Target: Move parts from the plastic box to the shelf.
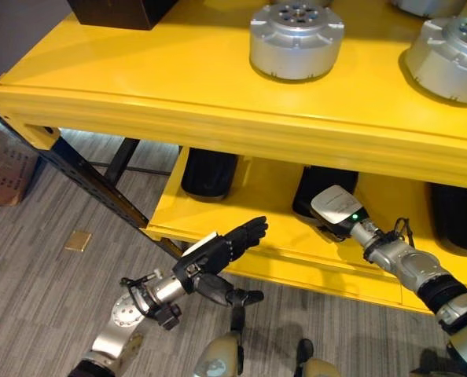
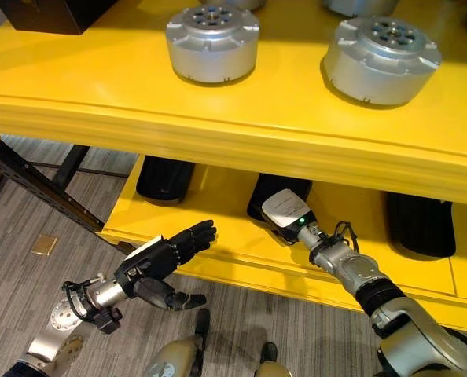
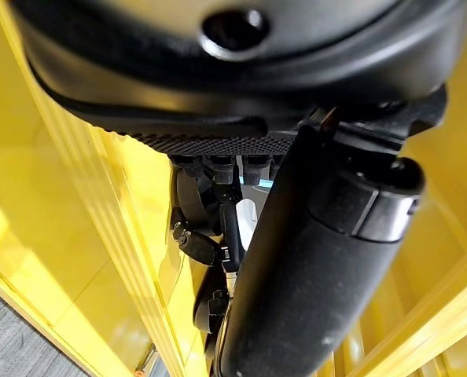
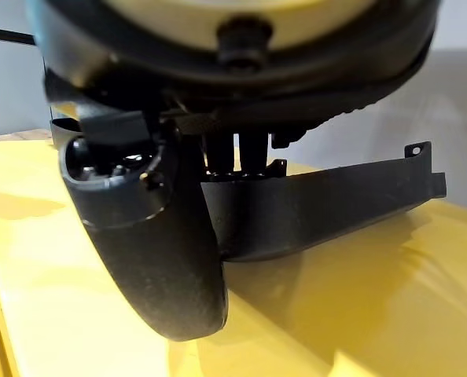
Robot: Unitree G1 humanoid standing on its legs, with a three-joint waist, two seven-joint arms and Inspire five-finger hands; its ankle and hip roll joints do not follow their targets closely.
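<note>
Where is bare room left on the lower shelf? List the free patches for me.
On the lower shelf, bare yellow lies between the left black part and the middle black part, and between the middle and right black part. The middle is crowded: the right hand reaches in there. The left hand hovers open at the front edge.

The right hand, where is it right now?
The right hand is reaching onto the yellow shelf's lower level, at the middle black part, between two other black parts; the left hand hangs before the shelf edge.
</note>
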